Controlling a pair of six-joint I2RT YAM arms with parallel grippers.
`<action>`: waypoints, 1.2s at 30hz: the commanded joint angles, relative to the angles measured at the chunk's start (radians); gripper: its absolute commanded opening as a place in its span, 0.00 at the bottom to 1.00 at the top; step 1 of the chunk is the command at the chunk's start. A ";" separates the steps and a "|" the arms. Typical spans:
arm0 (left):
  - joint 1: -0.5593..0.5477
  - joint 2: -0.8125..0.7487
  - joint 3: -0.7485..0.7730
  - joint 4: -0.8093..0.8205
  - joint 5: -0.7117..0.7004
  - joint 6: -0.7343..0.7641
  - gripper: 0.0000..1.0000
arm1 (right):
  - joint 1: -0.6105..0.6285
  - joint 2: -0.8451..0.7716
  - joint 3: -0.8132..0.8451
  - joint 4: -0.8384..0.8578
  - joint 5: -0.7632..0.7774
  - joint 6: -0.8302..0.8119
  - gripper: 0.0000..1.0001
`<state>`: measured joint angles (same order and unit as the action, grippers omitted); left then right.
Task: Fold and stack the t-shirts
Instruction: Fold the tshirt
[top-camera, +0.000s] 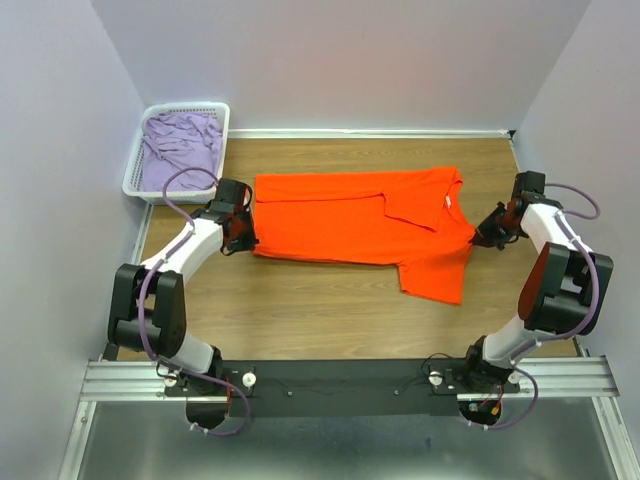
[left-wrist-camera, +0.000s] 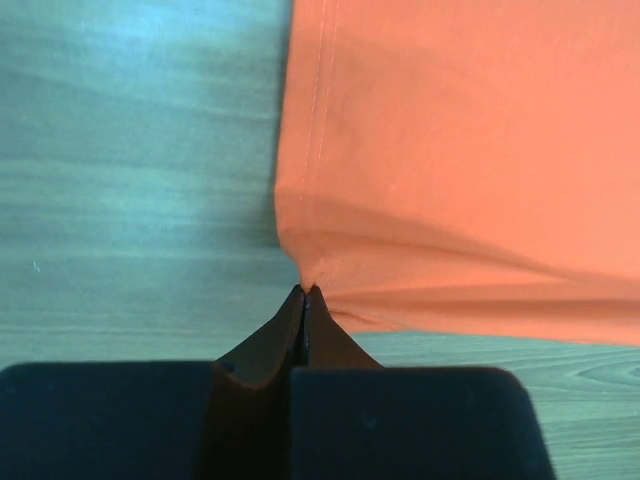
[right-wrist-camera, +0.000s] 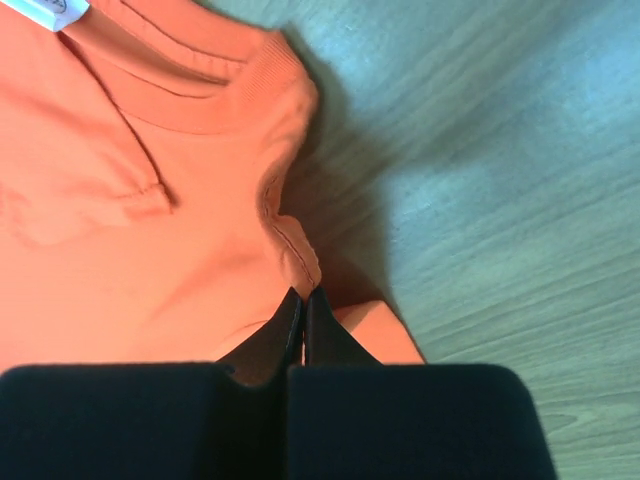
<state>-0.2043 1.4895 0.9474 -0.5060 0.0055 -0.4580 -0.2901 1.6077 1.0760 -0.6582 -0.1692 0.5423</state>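
One fold in at best: the orange t-shirt (top-camera: 350, 225) lies flat on the table (top-camera: 300, 310), my left gripper (left-wrist-camera: 305, 292) pinched shut on its hem corner and my right gripper (right-wrist-camera: 303, 293) clamped on the shoulder by the collar, while the lilac t-shirt (top-camera: 180, 150) sits crumpled in the basket (top-camera: 135, 187), nothing stacked.

The orange t-shirt (top-camera: 340, 225) lies flat on the table (top-camera: 300, 310), neck to the right, far side apparently folded over, one sleeve spread nearward. The lilac t-shirt (top-camera: 180, 150) lies crumpled in the basket (top-camera: 133, 185).
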 joint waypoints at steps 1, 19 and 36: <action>0.035 0.038 0.059 -0.026 0.037 0.050 0.00 | -0.012 0.049 0.073 -0.046 -0.032 -0.019 0.01; 0.102 0.264 0.290 0.011 0.062 0.107 0.00 | -0.007 0.300 0.360 -0.047 -0.087 -0.008 0.01; 0.103 0.347 0.329 0.106 0.027 0.093 0.00 | 0.006 0.412 0.459 -0.046 -0.036 -0.018 0.01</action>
<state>-0.1131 1.8091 1.2530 -0.4351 0.0631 -0.3740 -0.2825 1.9945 1.4879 -0.7017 -0.2493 0.5308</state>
